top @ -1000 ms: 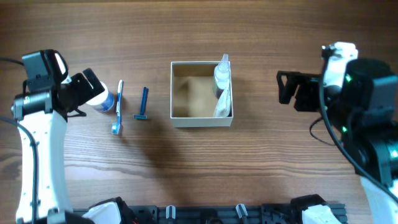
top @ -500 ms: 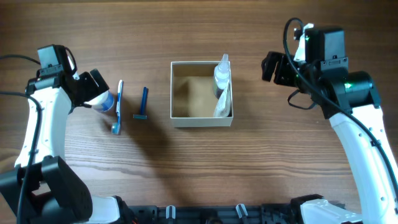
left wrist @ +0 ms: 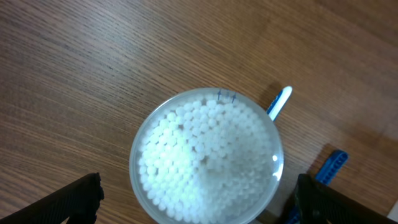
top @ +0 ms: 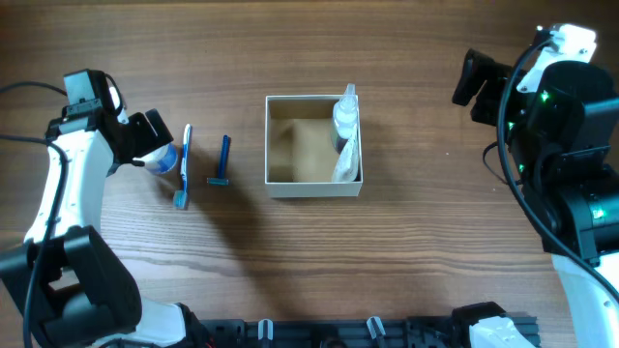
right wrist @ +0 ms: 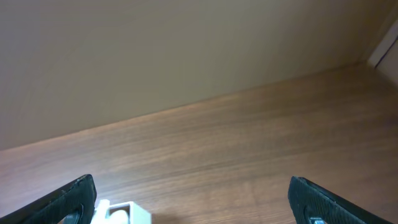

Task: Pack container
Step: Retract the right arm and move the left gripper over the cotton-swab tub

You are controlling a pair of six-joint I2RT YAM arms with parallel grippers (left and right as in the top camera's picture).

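The container (top: 279, 150), a square white-walled box with a tan inside, sits mid-table; a white bottle (top: 343, 118) and a white tube (top: 346, 159) lie along its right wall. Its corner shows in the right wrist view (right wrist: 127, 213). My left gripper (top: 147, 137) is open, its fingers spread on either side of a round blue jar of cotton swabs (top: 161, 156), which fills the left wrist view (left wrist: 206, 155). A blue toothbrush (top: 183, 166) and a blue razor (top: 222, 161) lie between jar and container. My right gripper (top: 476, 81) is open and empty, raised at the far right.
Bare wooden table (top: 406, 251) lies around the container. The arm bases stand along the front edge (top: 319, 333).
My right arm has swung back to the right and upward, away from the container. My left gripper has come down to the jar.
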